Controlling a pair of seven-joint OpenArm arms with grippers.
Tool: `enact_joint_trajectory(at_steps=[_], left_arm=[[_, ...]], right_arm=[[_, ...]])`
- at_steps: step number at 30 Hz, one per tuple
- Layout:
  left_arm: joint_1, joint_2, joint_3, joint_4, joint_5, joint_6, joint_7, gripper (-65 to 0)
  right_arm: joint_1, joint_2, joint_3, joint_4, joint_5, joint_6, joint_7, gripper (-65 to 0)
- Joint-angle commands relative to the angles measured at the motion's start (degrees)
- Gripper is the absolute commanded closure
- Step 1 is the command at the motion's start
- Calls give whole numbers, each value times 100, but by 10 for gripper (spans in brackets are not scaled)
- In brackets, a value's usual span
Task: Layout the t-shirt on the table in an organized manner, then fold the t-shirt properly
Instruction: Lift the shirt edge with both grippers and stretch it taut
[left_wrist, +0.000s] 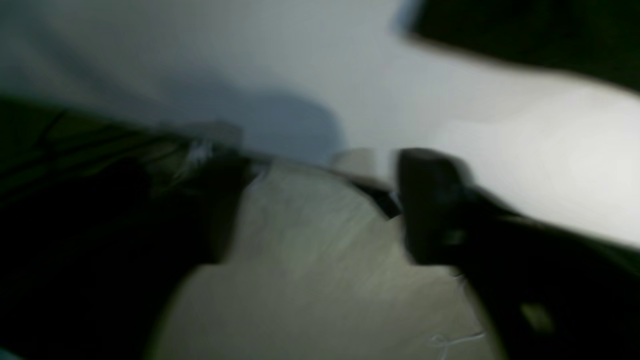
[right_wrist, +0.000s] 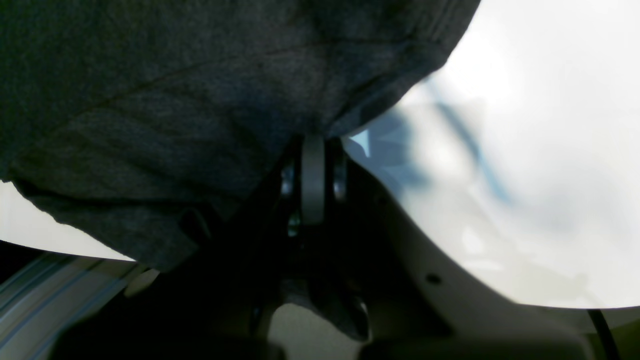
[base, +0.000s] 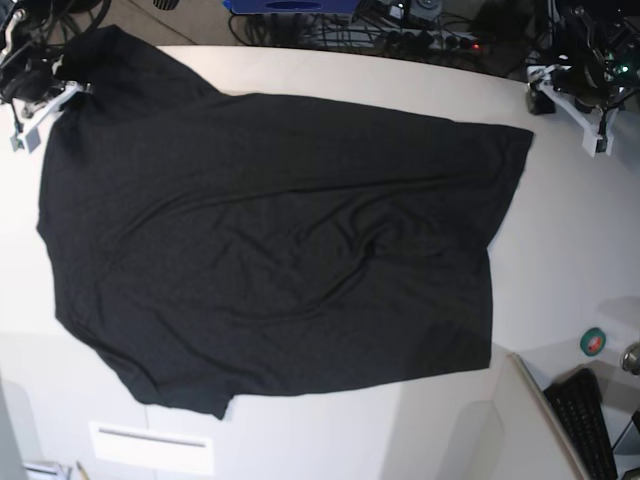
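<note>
The black t-shirt (base: 270, 250) lies spread over the white table (base: 570, 250), plain side up, with creases near its middle. At the far left corner my right gripper (base: 45, 100) sits on the shirt's edge. The right wrist view shows that right gripper (right_wrist: 313, 142) shut on a bunch of the t-shirt (right_wrist: 175, 100). My left gripper (base: 585, 125) hovers just right of the shirt's far right corner, apart from it. The blurred left wrist view has the left gripper (left_wrist: 322, 160) open, with dark cloth (left_wrist: 75, 190) beyond its right finger.
A green tape roll (base: 593, 342) and a black keyboard (base: 590, 420) lie at the near right. A small angled white panel (base: 450, 430) stands at the front edge. Cables and a blue box (base: 290, 5) line the far edge.
</note>
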Motion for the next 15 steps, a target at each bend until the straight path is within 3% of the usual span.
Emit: enact_joint_trajectory(at_steps=[1, 6, 9, 15], left_arm=[[-38, -102, -51, -127, -237, -45, -43, -592], [-302, -251, -25, -1042, -1037, -45, -43, -518], [-460, -242, -51, -1279, -1133, -45, -52, -481], [-733, -216, -51, -1569, -1160, -45, -52, -481]], right_arm=[[-1, 76, 11, 63, 24, 25, 4, 0], [-1, 94, 11, 63, 24, 25, 4, 0], [-1, 94, 11, 63, 24, 25, 4, 0], [-1, 94, 11, 63, 24, 25, 21, 0]])
